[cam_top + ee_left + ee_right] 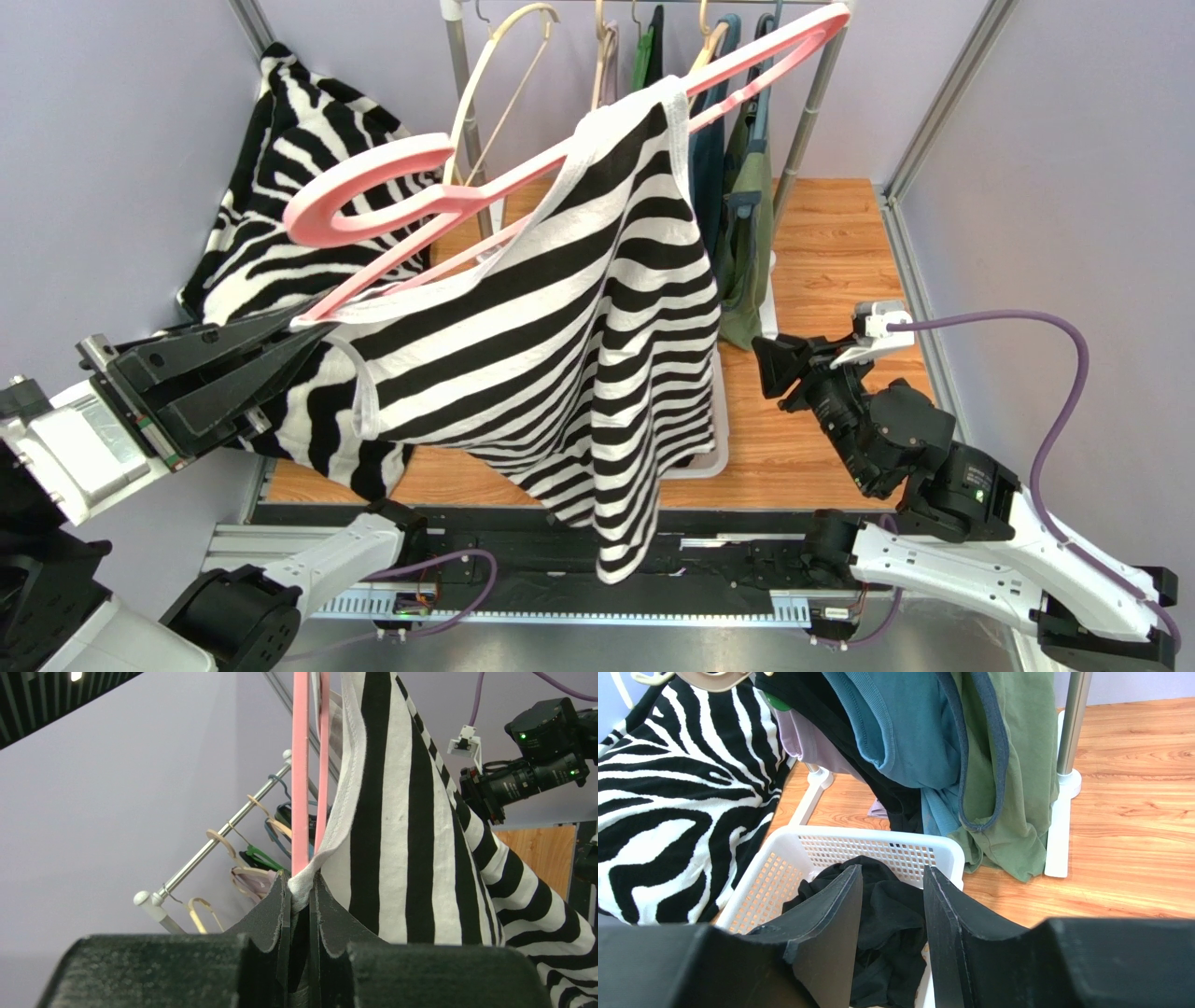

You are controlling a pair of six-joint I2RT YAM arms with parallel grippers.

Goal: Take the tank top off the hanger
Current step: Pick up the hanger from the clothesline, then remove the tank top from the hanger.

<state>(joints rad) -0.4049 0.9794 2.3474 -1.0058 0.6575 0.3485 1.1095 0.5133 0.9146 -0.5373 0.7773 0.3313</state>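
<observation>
both arms were built of smooth white links joined by bulky black joints. the left arm point(330, 553) carried a pale grey box point(77, 448) with ridged sides at its wrist, behind the left gripper point(302, 332), whose two fingers point(270, 917) were matte black wedges with a grainy surface. the right gripper point(892, 871) had the same black, tapering shape. a thick purple cable point(1066, 378) ran from the right arm point(982, 567) to a small white plug point(881, 325) near its wrist, and a thinner purple cable point(449, 559) curled by the left base. small green lights point(523, 736) glowed on the right arm's black housing.
</observation>
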